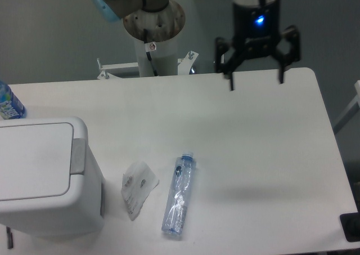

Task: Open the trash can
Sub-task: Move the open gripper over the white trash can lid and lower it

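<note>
The trash can (39, 176) is a large boxy white bin at the table's front left, with its flat white lid closed and a grey push bar (77, 156) along the lid's right edge. My gripper (256, 80) hangs high over the far right part of the table, far from the bin. Its two black fingers are spread wide apart and hold nothing.
An empty clear plastic bottle (179, 194) with a blue cap lies on the table right of the bin. A crumpled clear wrapper (136, 187) lies between them. Another bottle (8, 103) shows at the left edge behind the bin. The arm's base (153, 35) stands behind the table.
</note>
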Motion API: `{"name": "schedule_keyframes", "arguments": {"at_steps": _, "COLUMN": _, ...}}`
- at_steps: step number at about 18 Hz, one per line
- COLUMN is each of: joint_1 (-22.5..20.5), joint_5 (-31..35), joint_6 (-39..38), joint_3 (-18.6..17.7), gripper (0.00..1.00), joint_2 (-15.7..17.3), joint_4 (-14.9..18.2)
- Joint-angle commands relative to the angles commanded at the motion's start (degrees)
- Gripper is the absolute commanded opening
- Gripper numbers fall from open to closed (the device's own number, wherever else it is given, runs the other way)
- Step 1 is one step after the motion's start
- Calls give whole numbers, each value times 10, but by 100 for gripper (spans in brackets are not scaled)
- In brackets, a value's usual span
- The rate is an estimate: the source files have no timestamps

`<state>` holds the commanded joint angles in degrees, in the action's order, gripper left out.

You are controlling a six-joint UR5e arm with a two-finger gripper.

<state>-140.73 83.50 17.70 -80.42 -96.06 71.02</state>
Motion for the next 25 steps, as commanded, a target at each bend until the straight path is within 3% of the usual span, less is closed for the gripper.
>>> {"name": "schedule_keyframes", "arguments": {"at_steps": 5, "joint_1": 43, "joint_5": -65, "joint_6": -110, "joint_3": 8, "gripper": 100, "joint_2": -32, "joint_4": -1}}
{"name": "schedule_keyframes", "arguments": {"at_steps": 11, "joint_1": 66, "joint_5": -146, "joint_6": -157, "joint_3": 7, "gripper": 100, "joint_2": -47, "joint_4": -40}}
{"name": "schedule_keyframes", "arguments": {"at_steps": 20, "joint_1": 119, "joint_5": -143, "joint_6": -168, "joint_3": 5, "gripper": 100, "joint_2": -73, "joint_4": -77}}
{"name": "schedule_keyframes", "arguments": {"at_steps": 25, "joint_1": 135, "joint_5": -142, "joint_6": -168, "joint_3": 0, "gripper": 100, "joint_2": -81, "joint_4": -79}}
